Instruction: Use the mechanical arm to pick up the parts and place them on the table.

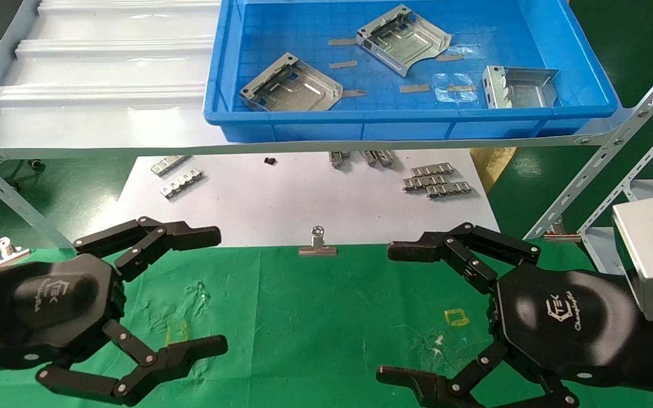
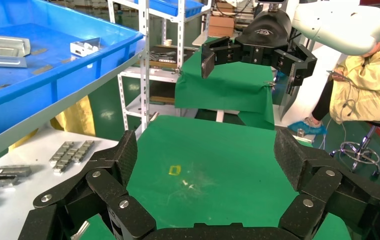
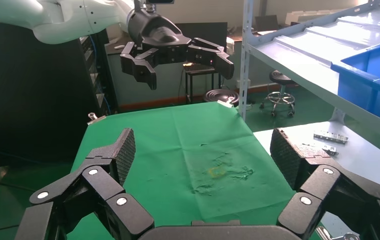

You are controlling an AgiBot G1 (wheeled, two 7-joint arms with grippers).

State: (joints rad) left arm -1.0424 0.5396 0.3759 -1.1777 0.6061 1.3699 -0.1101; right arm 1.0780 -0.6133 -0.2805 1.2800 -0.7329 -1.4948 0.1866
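Three grey stamped metal parts lie in the blue bin [image 1: 360, 116] on the shelf: one at the left [image 1: 289, 88], one at the far middle [image 1: 403, 37], one at the right [image 1: 519, 88]. All three show in the left wrist view [image 2: 2, 45] [image 2: 85, 47]. My left gripper [image 1: 217, 290] [image 2: 208, 155] is open and empty above the green cloth table [image 1: 315, 317], at the left. My right gripper [image 1: 389, 311] [image 3: 205, 152] is open and empty above the cloth at the right. Each faces the other, and each shows in the other's wrist view [image 2: 253, 67] [image 3: 185, 70].
A white sheet [image 1: 281, 198] under the shelf carries small ribbed strips [image 1: 437, 181] [image 1: 182, 184]. A silver binder clip [image 1: 317, 245] sits at the cloth's far edge. Yellow squares [image 1: 456, 317] [image 1: 176, 331] mark the cloth. Slanted shelf rails [image 1: 604, 187] stand at the right. A person in yellow [image 2: 363, 95] sits beyond.
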